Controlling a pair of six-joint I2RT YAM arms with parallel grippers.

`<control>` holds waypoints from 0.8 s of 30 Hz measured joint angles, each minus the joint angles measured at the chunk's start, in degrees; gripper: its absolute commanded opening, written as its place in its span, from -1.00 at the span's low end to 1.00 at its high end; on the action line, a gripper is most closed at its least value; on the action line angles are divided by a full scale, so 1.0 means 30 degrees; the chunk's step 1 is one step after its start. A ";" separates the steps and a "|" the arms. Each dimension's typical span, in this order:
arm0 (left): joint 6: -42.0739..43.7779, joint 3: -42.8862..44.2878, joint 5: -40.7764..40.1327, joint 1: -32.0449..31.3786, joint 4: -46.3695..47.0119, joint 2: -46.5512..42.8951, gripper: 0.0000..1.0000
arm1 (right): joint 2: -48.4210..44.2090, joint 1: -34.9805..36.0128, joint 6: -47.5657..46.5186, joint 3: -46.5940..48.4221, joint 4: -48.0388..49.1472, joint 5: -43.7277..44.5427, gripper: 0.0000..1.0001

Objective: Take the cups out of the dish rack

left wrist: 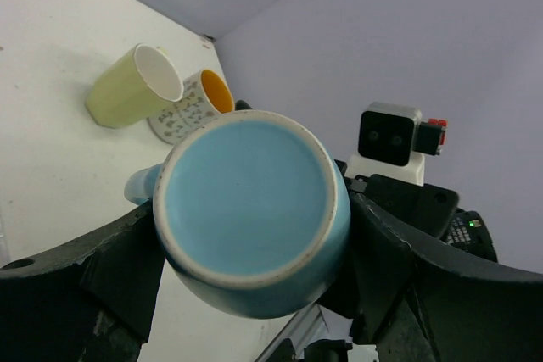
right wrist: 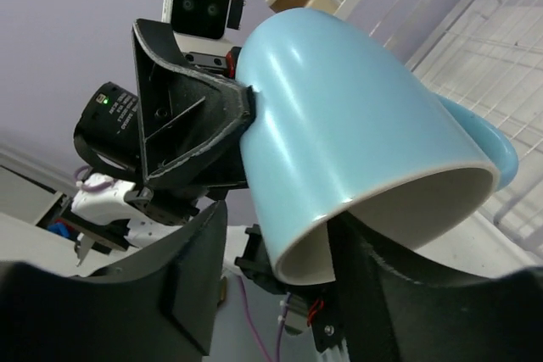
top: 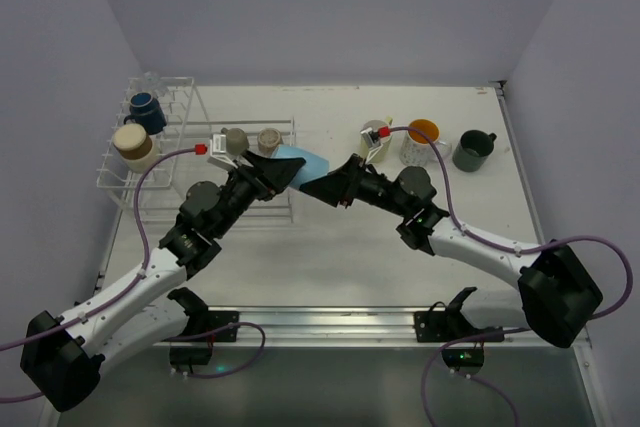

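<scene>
- Nearest the overhead camera, two arms, left arm (top: 130,287) and right arm (top: 490,252), reach in from the table's near edge. They meet nose to nose over the middle, which I judge to be a hand-over.
- Next largest is one white wire dish rack (top: 255,123) at the far left, on the left arm's side. That is likely why the cup is being passed across.
- One light blue mug (top: 305,163) hangs in the air between the claws, lying on its side, just right of the rack.
- My left gripper (top: 280,171) clamps the mug's base end, a finger pressed on either side.
- My right gripper (top: 322,185) is half spread and straddles the mug's rim wall, one finger outside and one at the mouth. I cannot tell whether it pinches yet.
- Four cups sit in the rack. One cream mug (top: 133,144) and one navy mug (top: 146,107) are in the tall pronged part. Two grey-brown cups (top: 236,139) are in the low basket.
- Three cups are on the table at the far right, apparently already unloaded. They are one dark green mug (top: 472,150), one patterned mug with an orange inside (top: 420,142) and one pale yellow-green cup (left wrist: 136,86).
- That makes eight cups in all.
</scene>
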 measured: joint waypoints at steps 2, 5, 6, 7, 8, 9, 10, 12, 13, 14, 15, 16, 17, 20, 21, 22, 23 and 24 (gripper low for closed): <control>-0.0219 -0.0029 0.0189 -0.0051 0.0539 0.0000 -0.57 | 0.0175 0.0095 0.0168 -0.0007 0.0459 0.0058 -0.08; -0.0481 -0.0350 0.0495 -0.0117 0.1443 -0.0051 -0.57 | 0.0299 0.0153 0.0328 -0.0007 0.1246 0.0197 -0.13; -0.0532 -0.0495 0.0568 -0.0124 0.1676 -0.0044 -0.57 | 0.0313 0.0168 0.0379 -0.0007 0.1530 0.0270 -0.14; -0.0619 -0.0634 0.0627 -0.0160 0.1821 -0.0044 -0.56 | 0.0342 0.0197 0.0415 -0.0007 0.1858 0.0299 -0.24; -0.0787 -0.0699 0.0663 -0.0197 0.1887 -0.0036 -0.51 | 0.0401 0.0197 0.0459 -0.0007 0.2142 0.0313 -0.31; -0.0838 -0.0736 0.0729 -0.0233 0.2055 -0.0015 -0.47 | 0.0474 0.0197 0.0525 -0.0007 0.2317 0.0313 -0.44; -0.0933 -0.0750 0.0845 -0.0240 0.2208 -0.0007 -0.41 | 0.0568 0.0197 0.0554 -0.0007 0.2470 0.0313 -0.74; -0.1472 -0.0750 0.0896 -0.0211 0.2448 -0.0007 0.03 | 0.0663 0.0233 0.0612 0.0015 0.2994 0.0262 -0.99; -0.1668 -0.0750 0.0933 -0.0233 0.2572 -0.0036 0.24 | 0.0619 0.0233 0.0503 0.0015 0.3293 0.0226 -1.00; -0.1770 -0.0729 0.0962 -0.0240 0.2528 -0.0124 0.57 | 0.0510 0.0270 0.0328 0.0044 0.3366 0.0240 -1.00; -0.1741 -0.0663 0.0969 -0.0262 0.2331 -0.0299 0.71 | 0.0357 0.0350 0.0058 0.0066 0.3220 0.0284 -1.00; -0.1494 -0.0495 0.0969 -0.0306 0.1851 -0.0474 0.84 | 0.0175 0.0415 -0.0109 0.0095 0.2805 0.0372 -1.00; -0.1056 -0.0284 0.0969 -0.0335 0.1231 -0.0670 1.00 | -0.0051 0.0495 -0.0386 0.0175 0.2331 0.0401 -1.00; 0.1107 0.0284 0.0816 -0.0546 -0.1282 -0.1523 1.00 | -0.0816 0.0488 -0.1486 0.0648 0.0138 0.0714 -1.00; 0.1792 0.0539 0.0576 -0.0554 -0.2135 -0.1800 1.00 | -0.1027 0.0459 -0.1887 0.0852 -0.0743 0.0845 -1.00; 0.2455 0.0845 0.0233 -0.0546 -0.2943 -0.2055 1.00 | -0.1173 0.0459 -0.2186 0.1056 -0.1501 0.0940 -1.00; 0.3104 0.1253 -0.0168 -0.0546 -0.3825 -0.2266 1.00 | -0.1341 0.0459 -0.2652 0.1377 -0.2535 0.1042 -1.00; 0.3774 0.1763 -0.0525 -0.0546 -0.4517 -0.2492 1.00 | -0.1494 0.0444 -0.3206 0.1676 -0.3628 0.1224 -1.00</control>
